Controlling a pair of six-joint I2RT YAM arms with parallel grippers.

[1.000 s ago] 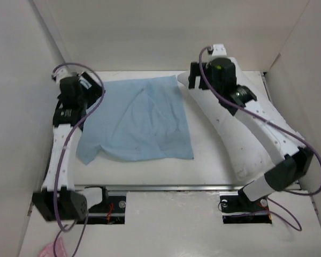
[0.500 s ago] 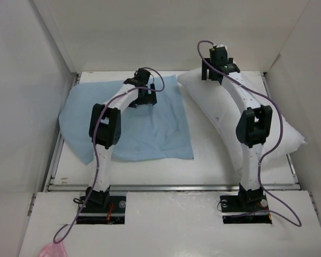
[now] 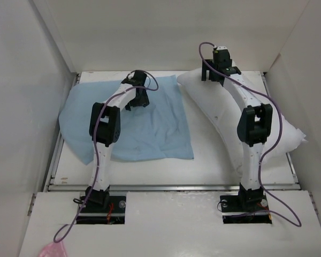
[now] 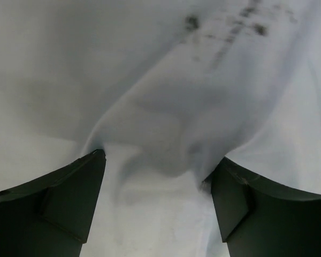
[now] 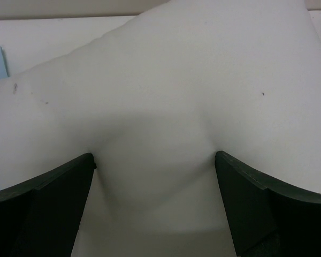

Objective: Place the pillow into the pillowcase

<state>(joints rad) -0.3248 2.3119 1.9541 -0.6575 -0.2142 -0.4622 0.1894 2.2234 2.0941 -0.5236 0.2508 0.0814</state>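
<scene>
The light blue pillowcase (image 3: 160, 128) lies flat and wrinkled on the left half of the table. My left gripper (image 3: 137, 101) presses down on its far part. In the left wrist view the left gripper (image 4: 159, 158) stands open, and a raised fold of the pillowcase (image 4: 166, 134) is bunched between the fingers. The plump white pillow (image 3: 214, 110) lies slanted along the right side. My right gripper (image 3: 218, 74) is pushed into its far end. In the right wrist view the right gripper (image 5: 155, 155) is open, and the pillow (image 5: 160, 96) bulges between the fingers.
White walls close in the table on the left, back and right. A metal rail (image 3: 171, 187) runs along the table's near edge, ahead of the arm bases. A small pink scrap (image 3: 53, 250) lies at the bottom left, off the table.
Both arms swung out from folded poses at the sides and reached onto the cloth and the pillow. Since then the left gripper shifted slightly left and its jaws narrowed around a fold.
</scene>
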